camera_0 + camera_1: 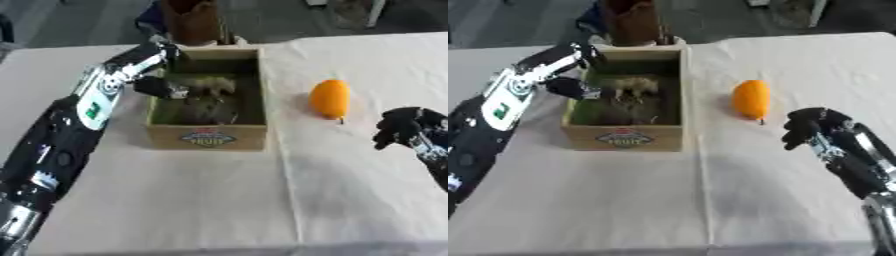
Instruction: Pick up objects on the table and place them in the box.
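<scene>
An open cardboard box (206, 137) with a green lining stands at the table's middle left. Inside it lie a pale greenish-brown object (212, 85) near the back and a darker brownish one (206, 111) nearer the front. My left hand (159, 86) reaches over the box's left wall, right beside the pale object; whether it holds that object is unclear. An oval orange fruit (330, 98) lies on the cloth to the right of the box. My right hand (809, 127) hovers just right of and nearer than the fruit, fingers curled, holding nothing.
A white cloth (219, 200) covers the table. A brown upright thing (194, 22) stands just behind the box at the table's far edge. The floor shows beyond it.
</scene>
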Controlling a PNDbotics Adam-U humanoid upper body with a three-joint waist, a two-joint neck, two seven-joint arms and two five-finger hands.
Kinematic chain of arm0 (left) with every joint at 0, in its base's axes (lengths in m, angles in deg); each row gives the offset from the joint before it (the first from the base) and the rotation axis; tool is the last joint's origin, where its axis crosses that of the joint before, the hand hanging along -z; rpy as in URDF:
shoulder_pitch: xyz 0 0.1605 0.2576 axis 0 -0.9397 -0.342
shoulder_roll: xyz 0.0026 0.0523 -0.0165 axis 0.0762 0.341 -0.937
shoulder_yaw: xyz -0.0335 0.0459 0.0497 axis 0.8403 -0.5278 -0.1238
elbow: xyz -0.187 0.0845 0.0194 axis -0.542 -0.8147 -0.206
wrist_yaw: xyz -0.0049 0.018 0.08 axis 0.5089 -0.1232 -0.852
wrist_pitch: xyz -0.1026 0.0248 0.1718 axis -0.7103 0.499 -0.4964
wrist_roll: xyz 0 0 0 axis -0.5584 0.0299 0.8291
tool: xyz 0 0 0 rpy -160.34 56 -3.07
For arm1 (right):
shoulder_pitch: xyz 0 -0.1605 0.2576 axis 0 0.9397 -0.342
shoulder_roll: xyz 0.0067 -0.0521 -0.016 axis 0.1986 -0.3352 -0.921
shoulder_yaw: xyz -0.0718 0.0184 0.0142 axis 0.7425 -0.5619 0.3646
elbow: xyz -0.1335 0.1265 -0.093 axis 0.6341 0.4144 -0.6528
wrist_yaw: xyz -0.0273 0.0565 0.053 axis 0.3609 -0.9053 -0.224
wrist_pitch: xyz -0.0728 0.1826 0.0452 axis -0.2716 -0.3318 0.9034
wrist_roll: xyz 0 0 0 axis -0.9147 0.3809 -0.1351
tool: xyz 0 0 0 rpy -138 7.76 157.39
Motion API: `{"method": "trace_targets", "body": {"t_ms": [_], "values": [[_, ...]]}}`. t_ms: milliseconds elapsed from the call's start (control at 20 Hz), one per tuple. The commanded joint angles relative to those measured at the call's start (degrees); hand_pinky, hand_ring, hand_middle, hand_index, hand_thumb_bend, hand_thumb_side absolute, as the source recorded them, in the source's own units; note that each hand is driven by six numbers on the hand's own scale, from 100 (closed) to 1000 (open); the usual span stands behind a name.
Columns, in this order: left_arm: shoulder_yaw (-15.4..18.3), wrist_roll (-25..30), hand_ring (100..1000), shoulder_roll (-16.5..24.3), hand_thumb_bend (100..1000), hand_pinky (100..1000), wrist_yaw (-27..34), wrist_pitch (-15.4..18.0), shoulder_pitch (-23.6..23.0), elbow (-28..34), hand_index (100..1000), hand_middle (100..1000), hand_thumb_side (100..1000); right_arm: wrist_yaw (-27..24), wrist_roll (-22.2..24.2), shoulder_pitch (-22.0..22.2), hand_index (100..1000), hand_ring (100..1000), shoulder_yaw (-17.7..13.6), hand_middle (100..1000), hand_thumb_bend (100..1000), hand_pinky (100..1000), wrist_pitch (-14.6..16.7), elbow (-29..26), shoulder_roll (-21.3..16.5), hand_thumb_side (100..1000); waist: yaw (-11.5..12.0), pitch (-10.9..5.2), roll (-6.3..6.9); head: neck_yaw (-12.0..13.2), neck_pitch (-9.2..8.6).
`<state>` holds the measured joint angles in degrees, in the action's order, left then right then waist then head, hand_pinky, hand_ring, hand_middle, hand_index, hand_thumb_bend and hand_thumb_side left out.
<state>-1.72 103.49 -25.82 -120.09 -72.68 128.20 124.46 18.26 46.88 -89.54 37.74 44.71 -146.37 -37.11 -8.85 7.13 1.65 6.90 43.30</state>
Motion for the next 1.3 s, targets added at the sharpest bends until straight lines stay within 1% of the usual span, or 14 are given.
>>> {"method": "trace_targets", "body": {"t_ms": [50,100,150,200,250,350,400,550,650,850,900,1050,1250,1300], "values": [[2.2,-1.9,686,4.8,530,674,5.6,-1.8,-1.3,8.2,766,654,821,0.2,-0.2,-0.2,730,588,-0.7,599,100,547,0.1,-0.6,-1.1,507,0.5,-1.06,-0.16,-0.6,0.28],[2.9,-2.9,667,5.7,487,660,7.6,-2.5,-2.5,10.6,745,630,818,0.2,-0.3,-0.3,730,588,-0.7,599,100,548,0.2,-0.6,-1.3,504,0.7,-1.1,-0.16,-0.6,0.19],[3.5,-3.7,664,6.5,479,658,9.6,-3.2,-3.6,12.8,742,626,815,0.2,-0.3,-0.4,730,588,-0.8,599,100,548,0.3,-0.6,-1.5,503,0.8,-1.11,-0.16,-0.7,0.11],[4.4,-4.9,638,7.0,411,633,11.7,-4.0,-4.7,15.0,716,599,786,0.2,-0.4,-0.7,731,589,-0.8,599,100,548,0.5,-0.6,-2.0,495,1.1,-1.09,-0.2,-0.9,0.12],[5.3,-6.5,626,7.5,373,618,14.2,-4.9,-6.1,17.2,705,587,768,0.2,-0.4,-1.1,732,590,-0.7,600,100,549,0.7,-0.6,-2.7,487,1.4,-1.07,-0.26,-1.1,0.15],[6.9,-9.8,620,7.9,344,608,19.5,-6.7,-9.2,21.7,699,582,750,0.2,-0.2,-2.3,734,592,-0.4,602,100,551,1.5,-0.4,-4.5,476,1.9,-1.03,-0.34,-1.4,0.12],[7.6,-11.4,619,8.0,316,600,21.3,-7.9,-10.7,23.3,697,582,720,0.3,0.0,-3.0,737,594,-0.3,604,100,552,2.1,-0.2,-5.6,454,2.2,-1.06,-0.42,-1.6,0.15],[9.0,-15.7,618,7.4,294,592,27.5,-8.9,-16.1,28.8,697,581,708,0.5,-0.2,-5.5,740,600,0.2,608,100,556,4.1,0.7,-9.6,421,3.2,-1.2,-0.62,-2.1,0.11],[9.8,-17.7,613,6.5,288,582,30.3,-9.4,-19.2,31.5,693,577,699,0.7,-0.5,-7.7,747,609,0.6,616,100,562,5.7,1.5,-12.5,377,3.9,-1.16,-0.7,-2.3,0.24],[11.2,-20.1,609,3.8,284,575,32.4,-10.2,-24.2,35.3,690,574,697,2.3,-0.1,-12.3,771,639,2.2,646,100,585,9.5,3.6,-18.0,334,5.1,-1.16,-0.91,-3.0,0.42],[11.5,-20.5,607,3.2,284,571,32.7,-10.3,-25.2,36.0,689,573,697,3.0,0.3,-13.4,784,659,2.8,667,100,597,10.6,4.4,-19.3,309,5.4,-1.16,-0.94,-3.2,0.46],[12.0,-21.5,605,1.5,284,567,33.5,-10.7,-27.8,37.8,688,571,696,6.5,1.5,-16.7,795,680,4.6,688,100,613,14.1,7.8,-22.4,300,6.4,-1.26,-1.02,-3.8,0.6],[12.4,-22.8,597,-0.7,280,556,34.9,-11.3,-30.3,38.9,684,563,695,13.0,3.6,-20.5,822,715,6.8,732,100,637,18.7,14.6,-23.8,325,7.5,-1.28,-0.98,-4.6,0.67],[12.4,-23.1,593,-1.3,278,553,35.3,-11.5,-30.7,38.9,683,560,694,14.7,4.0,-21.4,830,722,7.1,742,125,642,19.7,16.6,-23.7,328,7.8,-1.26,-0.97,-4.6,0.69]]}}
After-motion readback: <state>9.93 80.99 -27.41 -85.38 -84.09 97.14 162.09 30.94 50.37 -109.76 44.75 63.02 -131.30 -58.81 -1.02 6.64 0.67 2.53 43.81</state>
